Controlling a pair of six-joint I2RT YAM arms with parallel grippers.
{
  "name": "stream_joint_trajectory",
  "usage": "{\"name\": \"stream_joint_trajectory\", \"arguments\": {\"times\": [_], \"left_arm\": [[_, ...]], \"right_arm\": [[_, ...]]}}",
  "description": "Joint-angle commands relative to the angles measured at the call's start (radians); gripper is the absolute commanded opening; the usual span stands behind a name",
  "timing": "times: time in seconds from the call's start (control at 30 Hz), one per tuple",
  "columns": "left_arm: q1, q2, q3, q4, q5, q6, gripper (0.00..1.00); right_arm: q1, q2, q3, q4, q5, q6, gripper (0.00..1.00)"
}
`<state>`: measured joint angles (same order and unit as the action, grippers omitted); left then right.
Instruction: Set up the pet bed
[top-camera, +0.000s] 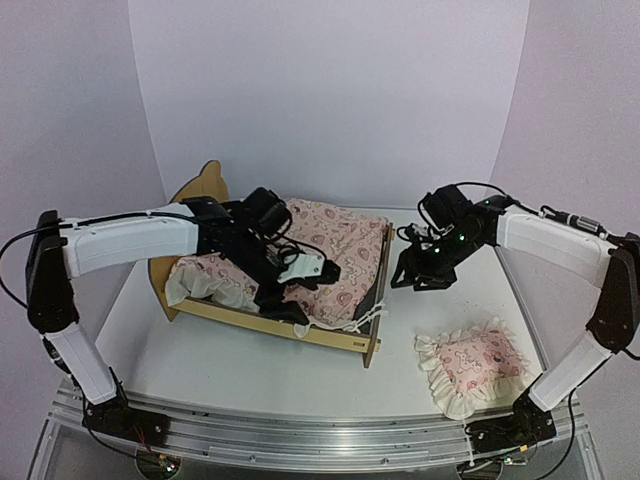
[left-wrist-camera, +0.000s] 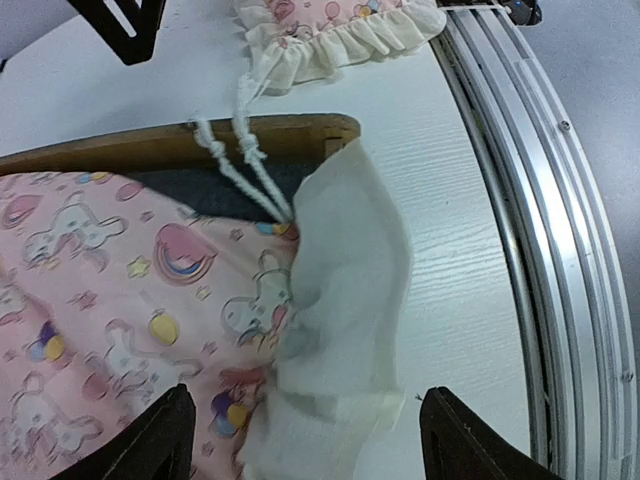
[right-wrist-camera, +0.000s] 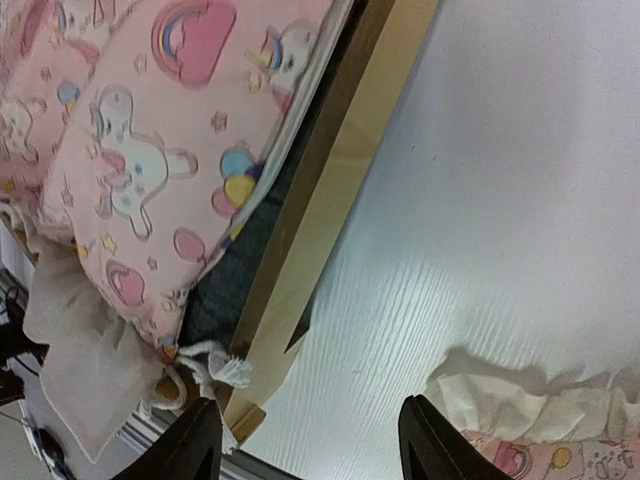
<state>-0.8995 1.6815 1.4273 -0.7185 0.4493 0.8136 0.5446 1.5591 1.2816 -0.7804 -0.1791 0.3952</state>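
The pet bed (top-camera: 300, 334) is a light plywood frame with an ear-shaped headboard (top-camera: 205, 183), standing mid-table. A pink printed mattress (top-camera: 345, 245) lies in it, and its cream ruffle (left-wrist-camera: 350, 280) hangs over the near rail. My left gripper (top-camera: 290, 300) hovers over the mattress's front edge. In its wrist view the left gripper (left-wrist-camera: 305, 445) is open, with the ruffle lying loose between the wide jaws. My right gripper (top-camera: 415, 275) hangs just right of the bed's foot end. It (right-wrist-camera: 310, 445) is open over bare table beside the wooden rail (right-wrist-camera: 330, 200). A small pink ruffled pillow (top-camera: 472, 362) lies front right.
White string ties (left-wrist-camera: 250, 165) trail from the mattress corner over the frame. An aluminium rail (top-camera: 300, 432) runs along the table's near edge. White backdrop walls close in the back and sides. Bare white tabletop (top-camera: 200, 365) lies in front of the bed.
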Motion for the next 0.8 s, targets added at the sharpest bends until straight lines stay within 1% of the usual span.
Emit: {"name": "stream_joint_trajectory", "arguments": {"times": [0.0, 0.07, 0.13, 0.2, 0.23, 0.27, 0.37, 0.43, 0.47, 0.5, 0.57, 0.6, 0.63, 0.77], "left_arm": [[-0.038, 0.100, 0.066, 0.137, 0.047, -0.079, 0.79], [-0.045, 0.140, 0.083, 0.148, 0.043, -0.087, 0.78], [-0.051, 0.171, 0.086, 0.153, 0.030, -0.088, 0.76], [-0.058, 0.187, 0.086, 0.153, 0.016, -0.087, 0.67], [-0.060, 0.189, 0.087, 0.151, 0.013, -0.087, 0.61], [-0.061, 0.188, 0.089, 0.147, 0.012, -0.087, 0.49], [-0.061, 0.176, 0.109, 0.139, 0.006, -0.103, 0.23], [-0.061, 0.172, 0.135, 0.129, -0.007, -0.137, 0.09], [-0.061, 0.172, 0.154, 0.120, -0.013, -0.154, 0.02], [-0.061, 0.172, 0.170, 0.112, -0.016, -0.166, 0.01], [-0.058, 0.166, 0.191, 0.103, -0.028, -0.188, 0.00], [-0.055, 0.161, 0.203, 0.098, -0.036, -0.197, 0.00], [-0.051, 0.155, 0.216, 0.093, -0.044, -0.207, 0.00], [-0.014, 0.122, 0.265, 0.088, -0.084, -0.240, 0.00]], "right_arm": [[0.081, 0.003, -0.059, 0.056, -0.110, 0.053, 0.62], [0.094, 0.004, -0.085, 0.093, -0.136, 0.081, 0.59], [0.098, 0.002, -0.120, 0.147, -0.155, 0.110, 0.55], [0.100, 0.005, -0.141, 0.188, -0.183, 0.131, 0.50], [0.101, 0.008, -0.147, 0.193, -0.188, 0.136, 0.47], [0.102, 0.012, -0.150, 0.195, -0.196, 0.140, 0.45], [0.101, 0.024, -0.153, 0.195, -0.235, 0.146, 0.38], [0.102, 0.025, -0.153, 0.195, -0.264, 0.148, 0.31], [0.102, 0.024, -0.152, 0.195, -0.272, 0.149, 0.25], [0.102, 0.024, -0.152, 0.194, -0.277, 0.151, 0.18], [0.101, 0.026, -0.147, 0.192, -0.289, 0.154, 0.06], [0.102, 0.024, -0.141, 0.188, -0.292, 0.160, 0.02], [0.102, 0.020, -0.134, 0.181, -0.295, 0.165, 0.00], [0.102, -0.026, -0.087, 0.102, -0.298, 0.157, 0.00]]}}
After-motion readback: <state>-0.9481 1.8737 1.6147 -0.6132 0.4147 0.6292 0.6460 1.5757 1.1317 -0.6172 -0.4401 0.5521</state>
